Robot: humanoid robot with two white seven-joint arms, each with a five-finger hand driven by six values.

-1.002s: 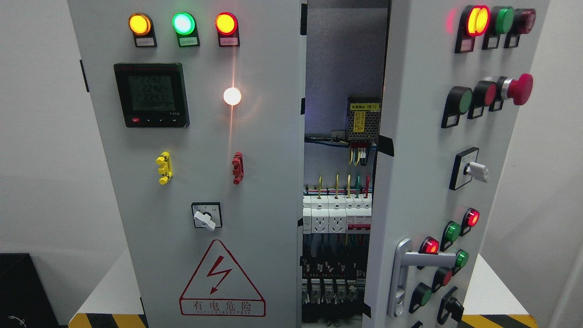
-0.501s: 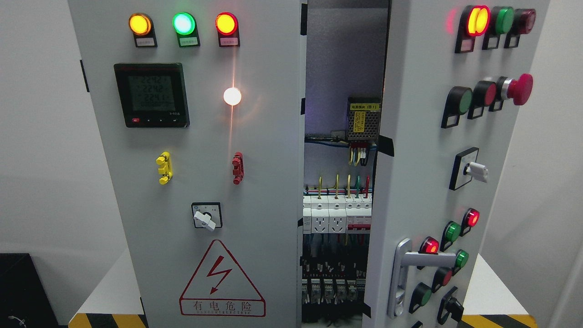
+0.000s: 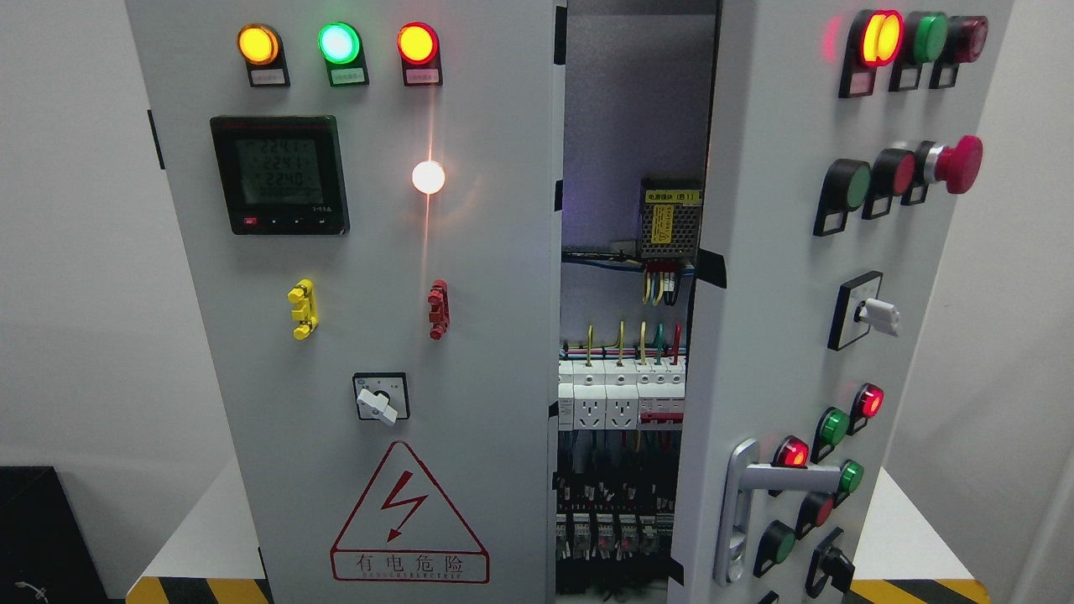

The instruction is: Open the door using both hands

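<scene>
A grey electrical cabinet fills the head view. Its right door stands swung outward, partly open, with a silver lever handle near its lower edge and rows of lit buttons down its face. The left door is flush and closed, carrying a digital meter, three indicator lamps and a red hazard triangle. Through the gap between the doors I see wiring, white breakers and a yellow-labelled power supply. Neither of my hands nor arms shows anywhere in the frame.
The cabinet stands on a white tabletop edged with yellow-black hazard tape. A black box sits at the lower left. A red mushroom stop button and a rotary switch stick out from the open door.
Only the digits on the meter have flickered. The doors stay where they were and no hand has come into view.
</scene>
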